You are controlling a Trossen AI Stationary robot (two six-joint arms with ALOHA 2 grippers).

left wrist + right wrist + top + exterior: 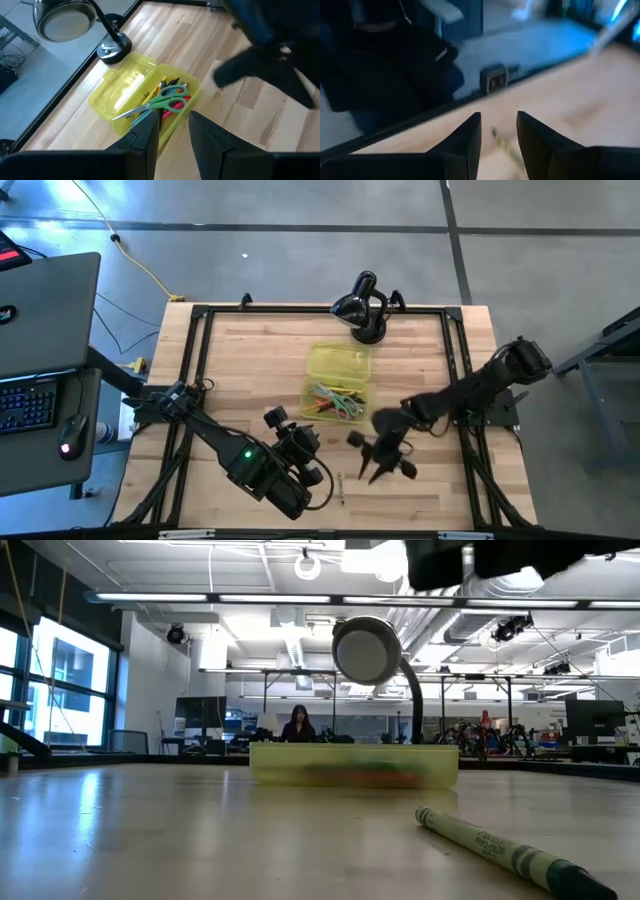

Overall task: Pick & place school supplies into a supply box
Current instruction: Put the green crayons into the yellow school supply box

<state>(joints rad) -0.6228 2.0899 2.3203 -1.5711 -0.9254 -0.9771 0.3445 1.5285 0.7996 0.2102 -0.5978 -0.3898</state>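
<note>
The supply box (338,382) is seen open mid-tabletop (260,360), scissors (160,101) and pens inside, detail given best by the left wrist view. One green crayon (510,852) lies apart on the wood, shown clearly by the low view. Above it, the right end effector (385,472) is held empty, fingers parted. The left end effector (172,137) is held off the tabletop, parted narrowly, empty.

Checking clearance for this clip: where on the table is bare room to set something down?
Bare wood lies left of the supply box, up to the table frame, and right of it. Crowded: the front middle, where the left gripper, right gripper and green crayon gather.
</note>
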